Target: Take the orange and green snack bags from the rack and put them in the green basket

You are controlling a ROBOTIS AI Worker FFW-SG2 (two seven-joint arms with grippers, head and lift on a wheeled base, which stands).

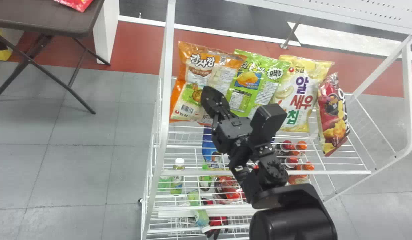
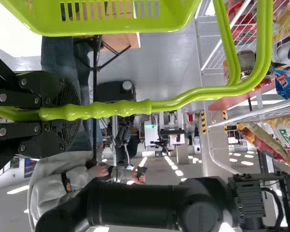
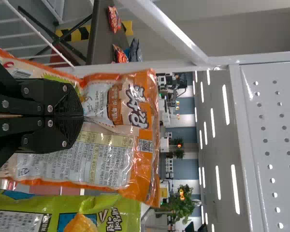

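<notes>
Seen from the head with the right gripper (image 3: 83, 116) as the clock's centre, the orange snack bag (image 1: 206, 71) stands at 11 o'clock and the green snack bag (image 1: 247, 95) at 2 o'clock, both on the white rack (image 1: 164, 66). The right fingers are pressed together on a creased fold of the orange bag's front. That shallow pinch on slick film might slip when the bag's weight comes on it. Its edge meets the green bag's, so lifting could drag or topple that one; a swing towards 9 o'clock may catch the rack's post (image 1: 166, 43). The left gripper (image 2: 70, 112) is closed round the handle (image 2: 121, 108) of the green basket (image 2: 135, 29), which could tilt if a bag lands off-centre.
</notes>
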